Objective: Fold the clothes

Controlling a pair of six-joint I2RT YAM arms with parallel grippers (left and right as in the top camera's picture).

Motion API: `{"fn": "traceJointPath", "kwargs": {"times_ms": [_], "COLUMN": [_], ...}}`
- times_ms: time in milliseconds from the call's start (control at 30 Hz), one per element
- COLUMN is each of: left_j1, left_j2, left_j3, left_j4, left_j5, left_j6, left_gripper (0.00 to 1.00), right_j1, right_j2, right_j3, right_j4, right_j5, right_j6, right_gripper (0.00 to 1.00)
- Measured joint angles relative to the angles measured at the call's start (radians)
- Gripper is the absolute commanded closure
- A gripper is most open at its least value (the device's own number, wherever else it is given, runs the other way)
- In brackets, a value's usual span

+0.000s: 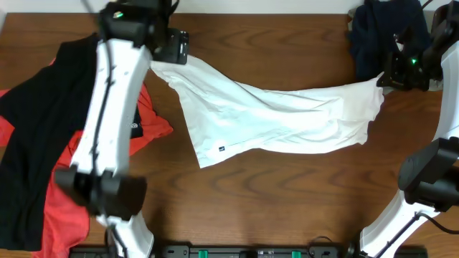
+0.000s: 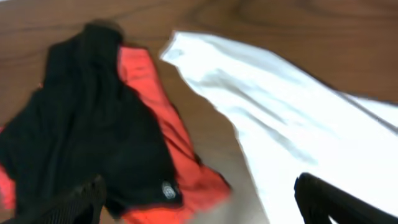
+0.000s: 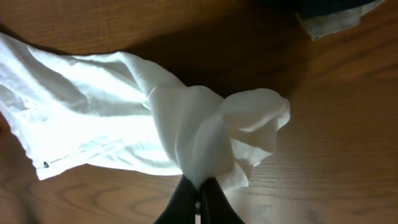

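White shirt (image 1: pixel 272 118): right jaws are pinching its bunched edge; left jaws are hanging spread above its other end.

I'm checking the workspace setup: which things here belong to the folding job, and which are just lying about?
Job: white T-shirt, pinched by right gripper; black T-shirt; orange-red T-shirt.
Lying about: dark blue cloth bundle in the far corner, possibly another garment.
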Motion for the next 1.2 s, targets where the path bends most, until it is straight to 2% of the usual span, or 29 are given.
{"fn": "traceJointPath", "kwargs": {"times_ms": [133,233,467,700,800,1100,1200], "left_j1": [-0.005,-0.015,-0.094,-0.135,-0.135,-0.135,-0.135], "left_j2": [-0.078,-0.089,-0.079,-0.079,-0.08,-0.084,-0.086], "left_j3": [-0.003,-0.075,-0.458,-0.747,-0.835,-1.005,-1.059], "left_j4": [-0.171,-0.205,0.019,0.146,0.201,0.349,0.393], "left_j5": [0.082,0.11,0.171,0.195,0.204,0.351,0.367], "left_j6": [-0.043,-0.09,-0.135,-0.143,-0.125,0.041,0.066], "left_gripper": [0.02,0.02,0.02,0.02,0.02,0.0,0.04], "right_j1": [0.0,0.0,-0.001,-0.005,-0.005,-0.005,-0.005], "right_j2": [0.0,0.0,0.0,0.0,0.0,0.0,0.0], "right_j3": [0.0,0.0,0.0,0.0,0.0,0.0,0.0], "right_j4": [0.018,0.026,0.042,0.041,0.041,0.042,0.041], "right_j5": [0.0,0.0,0.001,0.001,0.0,0.001,0.002], "right_j6": [-0.007,-0.015,-0.032,-0.04,-0.043,-0.043,-0.043], "right_gripper": [0.99,0.99,0.99,0.99,0.99,0.99,0.99]}}
